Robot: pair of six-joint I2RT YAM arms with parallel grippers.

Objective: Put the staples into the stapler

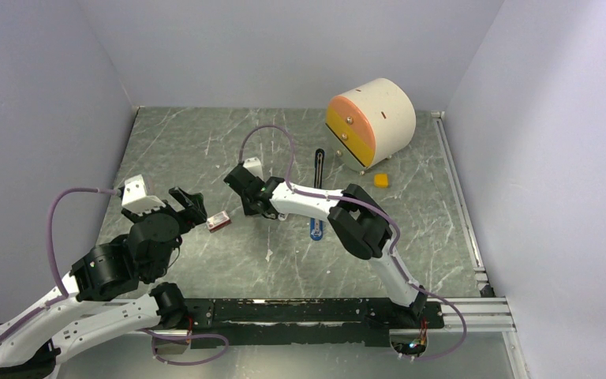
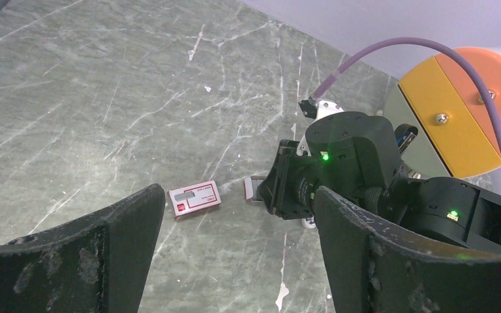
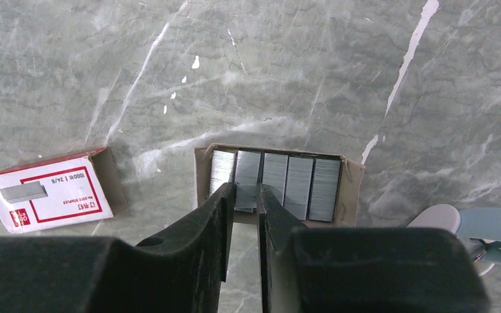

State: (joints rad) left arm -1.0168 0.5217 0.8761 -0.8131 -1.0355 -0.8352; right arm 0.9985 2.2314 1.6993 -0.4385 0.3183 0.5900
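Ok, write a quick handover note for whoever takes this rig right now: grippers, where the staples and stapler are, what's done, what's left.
Left gripper: open, empty, hovering near the red-and-white box.
Right gripper: shut on one strip of the staples, which sit in their open cardboard tray.
Stapler: partly hidden under the right arm.
Done: strip gripped. Left: lift it, carry it to the stapler, load it.

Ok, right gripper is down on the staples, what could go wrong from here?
The right gripper pinches one strip of the staples packed against others; neighbours could lift too, or the strip could break. Nothing holds the cardboard tray, and the left gripper is open, away from it, so it may drag along. The stapler is partly hidden under the right arm, so insertion is hard to watch.
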